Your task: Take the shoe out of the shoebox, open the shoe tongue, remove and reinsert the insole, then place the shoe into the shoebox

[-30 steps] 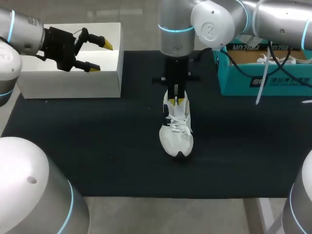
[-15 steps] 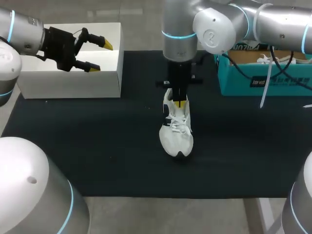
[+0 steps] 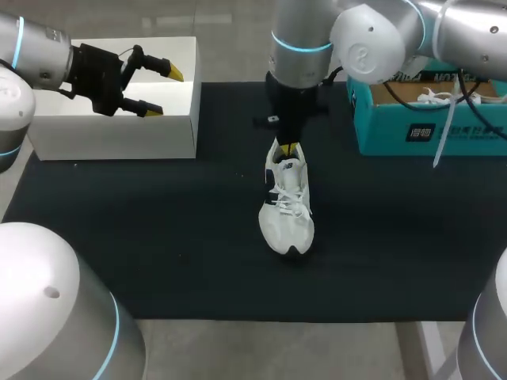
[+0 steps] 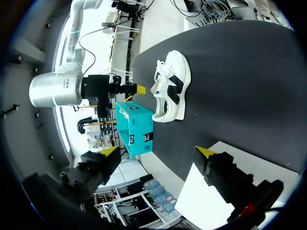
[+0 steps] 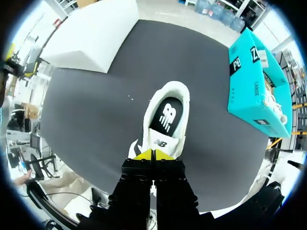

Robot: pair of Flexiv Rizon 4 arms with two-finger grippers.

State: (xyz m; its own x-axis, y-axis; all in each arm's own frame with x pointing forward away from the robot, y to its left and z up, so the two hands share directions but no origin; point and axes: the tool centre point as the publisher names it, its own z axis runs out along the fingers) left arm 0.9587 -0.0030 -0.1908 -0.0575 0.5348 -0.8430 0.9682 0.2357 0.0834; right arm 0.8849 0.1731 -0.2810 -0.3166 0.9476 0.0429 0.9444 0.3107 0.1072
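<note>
Starting close in: picking up the white shoe (image 3: 287,212), out of any box, standing on its sole in the middle of the black mat (image 3: 158,237), toe end nearest, heel end farthest. Seeing white laces across the top, and black marks along its side in the left wrist view. Looking down into the opening through the right wrist view and finding the insole (image 5: 166,115) lying inside, dark with a white logo, plus the tongue (image 5: 160,143) at the near rim of that opening.

Moving on, right at the tongue: catching the right gripper (image 3: 289,148), hanging point-down off the right arm (image 3: 372,39) from the far right side. Showing fingers (image 5: 143,154) pressed flat together, yellow tips meeting with no gap, just at the tongue's upper edge. Cannot tell whether any sliver of tongue is pinched there; nothing plainly held.

Further back on the left, spotting the white shoebox (image 3: 119,134), lidless, at the mat's far left corner. Above it, finding the left gripper (image 3: 163,92), spread wide, yellow tips well apart, gripping nothing.

Farthest right, noting the teal box (image 3: 428,131) at the mat's far edge, well apart from the shoe, with another white shoe (image 3: 444,98) showing inside.
</note>
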